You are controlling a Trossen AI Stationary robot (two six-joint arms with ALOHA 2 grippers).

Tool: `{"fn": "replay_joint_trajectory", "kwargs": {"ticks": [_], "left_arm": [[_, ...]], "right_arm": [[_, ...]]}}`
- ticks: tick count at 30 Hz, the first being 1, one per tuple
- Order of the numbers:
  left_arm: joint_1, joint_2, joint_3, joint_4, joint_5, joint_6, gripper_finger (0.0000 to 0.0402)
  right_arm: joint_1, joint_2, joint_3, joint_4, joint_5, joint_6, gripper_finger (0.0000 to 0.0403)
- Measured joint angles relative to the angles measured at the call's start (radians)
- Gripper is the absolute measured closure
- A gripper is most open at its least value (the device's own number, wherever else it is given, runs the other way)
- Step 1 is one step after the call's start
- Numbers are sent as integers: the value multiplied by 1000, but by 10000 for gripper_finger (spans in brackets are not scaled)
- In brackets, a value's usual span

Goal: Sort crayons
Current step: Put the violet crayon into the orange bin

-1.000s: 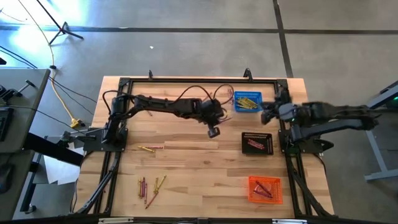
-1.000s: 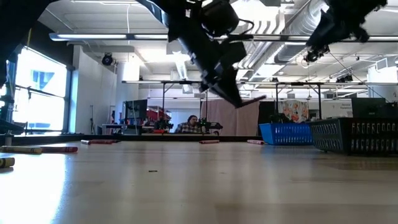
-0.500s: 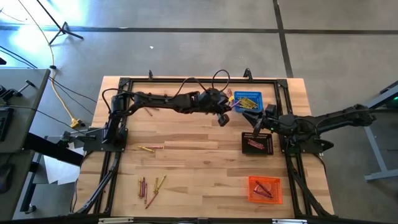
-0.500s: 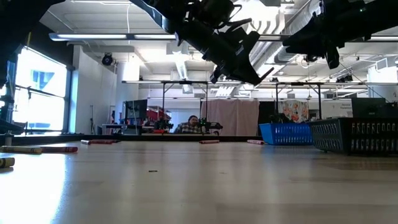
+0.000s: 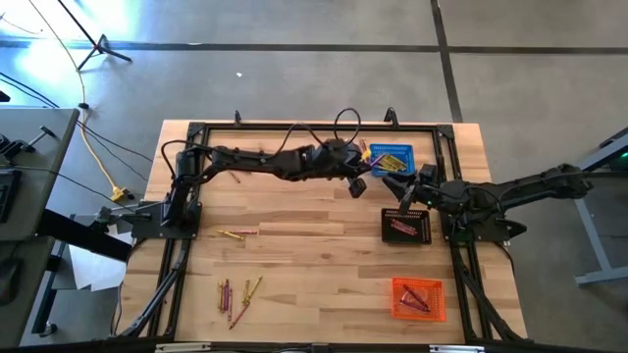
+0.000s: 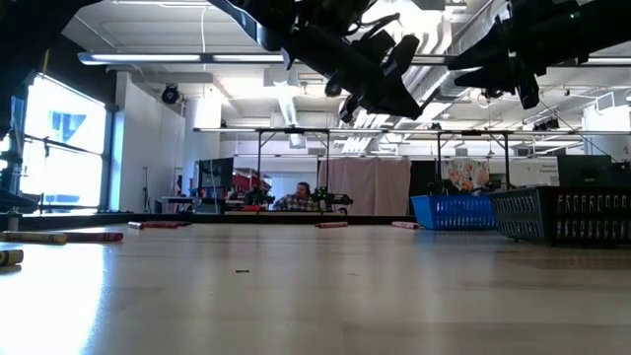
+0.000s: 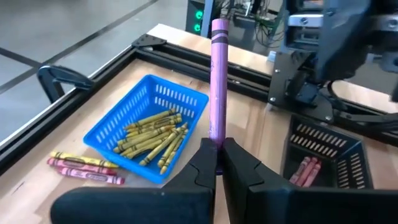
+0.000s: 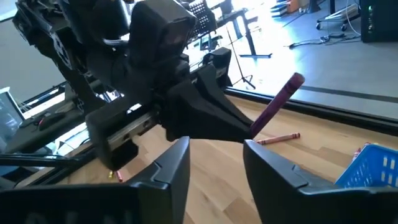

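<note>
My left gripper (image 5: 355, 186) is shut on a purple crayon (image 7: 217, 81), in the air just left of the blue basket (image 5: 391, 160), which holds yellow crayons (image 7: 152, 134). My right gripper (image 5: 405, 193) is open and empty above the far edge of the black basket (image 5: 405, 226), which holds red crayons (image 7: 305, 169). It faces my left gripper, and its wrist view shows the purple crayon (image 8: 277, 107). A yellow and two red crayons (image 7: 84, 168) lie on the table beside the blue basket. More crayons (image 5: 238, 292) lie near the front left. My left gripper pinches one end of the purple crayon (image 7: 216, 142) between its two fingertips. The fingers reach from the table's left and the crayon runs on beyond them, in line with them. The crayon is lifted clear of the table, its free end (image 7: 219, 28) toward my right gripper.
An orange basket (image 5: 419, 299) with red crayons stands at the front right. Two crayons (image 5: 235, 234) lie left of the middle. A black frame (image 5: 294, 127) runs around the work area. The low view shows a person (image 6: 296, 197) far behind the table.
My left gripper has carried the purple crayon up and toward the table's far right, close to the blue basket, and has turned so that the crayon points at my right arm. My right gripper has moved left and toward the near edge, over the black basket.
</note>
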Motion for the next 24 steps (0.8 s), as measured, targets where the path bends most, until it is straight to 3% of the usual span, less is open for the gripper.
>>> {"fn": "replay_joint_trajectory", "kwargs": {"ticks": [9,24], "left_arm": [[-36,0,0,15,-6,26,401],[-68,0,30,28,-7,75,401]], "right_arm": [[0,0,0,13,72,26,213],[-11,3,0,14,137,80,210]]}}
